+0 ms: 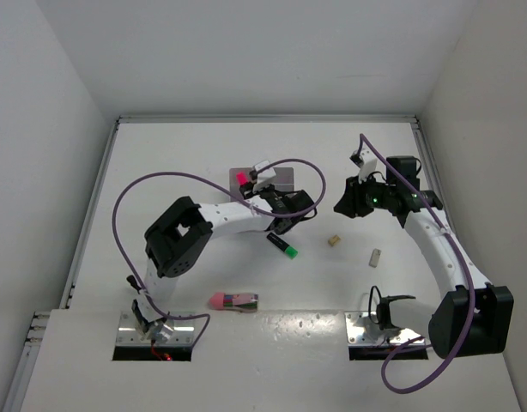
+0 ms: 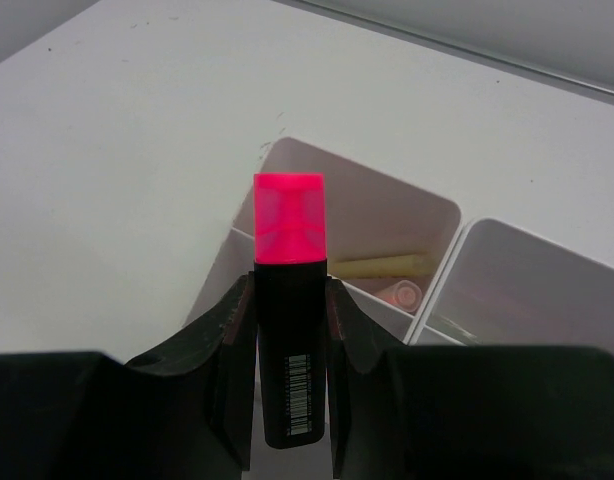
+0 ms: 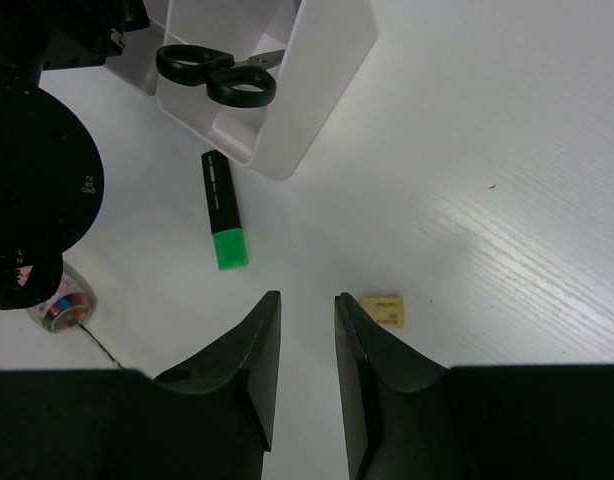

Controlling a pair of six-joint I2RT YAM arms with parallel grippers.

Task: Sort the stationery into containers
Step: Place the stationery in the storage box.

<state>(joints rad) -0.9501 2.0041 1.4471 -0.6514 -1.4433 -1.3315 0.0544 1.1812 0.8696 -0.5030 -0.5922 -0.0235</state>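
My left gripper (image 2: 287, 290) is shut on a black highlighter with a pink end (image 2: 289, 225), held over the white compartment tray (image 2: 320, 152). A yellow pen (image 2: 387, 266) and an orange pen tip (image 2: 405, 292) lie in one compartment. From above, the left gripper (image 1: 249, 189) and the pink-ended highlighter (image 1: 241, 178) are at the tray (image 1: 285, 176). The black-handled scissors (image 3: 219, 72) rest inside the tray (image 3: 327, 85). My right gripper (image 3: 307, 298) is open above the table with nothing between its fingers. A beige eraser (image 3: 384, 310) lies just in front of it, and a green-ended highlighter (image 3: 223, 215) lies ahead of it to the left.
A second beige bit (image 1: 375, 256) lies right of the first beige eraser (image 1: 333, 241). A pink, multicoloured rounded case sits near the front edge. A small colourful roll (image 3: 59, 308) lies by the left arm's black body (image 3: 37, 180). Walls close in the table on three sides.
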